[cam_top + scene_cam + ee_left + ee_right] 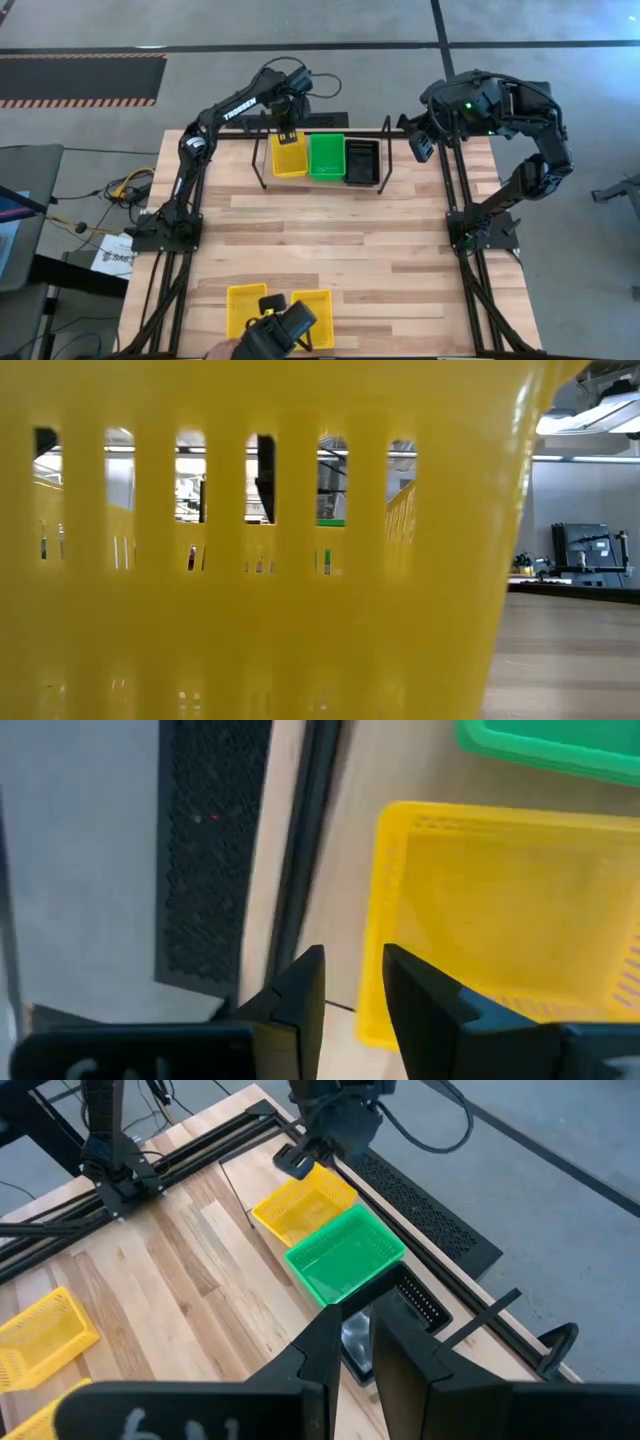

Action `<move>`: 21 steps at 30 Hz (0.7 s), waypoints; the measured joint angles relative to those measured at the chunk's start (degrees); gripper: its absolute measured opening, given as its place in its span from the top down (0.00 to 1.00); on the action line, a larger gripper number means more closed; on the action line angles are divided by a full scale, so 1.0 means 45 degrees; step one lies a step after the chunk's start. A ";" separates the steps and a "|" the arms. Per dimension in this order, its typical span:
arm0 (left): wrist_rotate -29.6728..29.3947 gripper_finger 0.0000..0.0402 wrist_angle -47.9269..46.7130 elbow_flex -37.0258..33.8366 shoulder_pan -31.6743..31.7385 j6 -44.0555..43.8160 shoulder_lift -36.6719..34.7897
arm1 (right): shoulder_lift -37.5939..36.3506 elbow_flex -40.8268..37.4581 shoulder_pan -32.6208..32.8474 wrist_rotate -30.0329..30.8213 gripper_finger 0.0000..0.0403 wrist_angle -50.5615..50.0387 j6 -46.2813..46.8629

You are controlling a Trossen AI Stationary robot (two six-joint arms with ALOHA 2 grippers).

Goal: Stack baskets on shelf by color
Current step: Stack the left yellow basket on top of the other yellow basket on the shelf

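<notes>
Seen from above, three baskets sit in a row on the shelf [385, 150] at upper centre of the frame: one yellow [289, 155], one green [326, 156], one black [361, 161], touching side by side. Two more yellow baskets lie at the bottom edge, one left [243, 308] and one right [314, 306], partly behind a dark camera mount [280, 330]. That makes five baskets: three yellow, one green, one black. The left gripper [287, 132] hovers at the far edge of the shelf's yellow basket, its fingers [305, 995] slightly spread with a narrow gap and nothing pinched. The right gripper [420, 137] waits at upper right, off the table's corner; its fingers [325, 1345] stand a little apart, empty. In the low view a yellow basket wall [260, 610] fills nearly the whole frame.
</notes>
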 joint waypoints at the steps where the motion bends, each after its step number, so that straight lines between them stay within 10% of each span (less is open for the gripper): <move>1: -0.0048 0.78 0.0067 -0.0007 0.0000 0.0153 0.0008 | 0.0000 0.0000 0.0000 0.0000 0.81 0.0004 -0.0023; 21: -0.1546 1.00 0.1745 -0.0240 -0.0512 0.0119 0.0034 | 0.0005 0.0000 0.0003 -0.0005 0.81 0.0010 -0.0212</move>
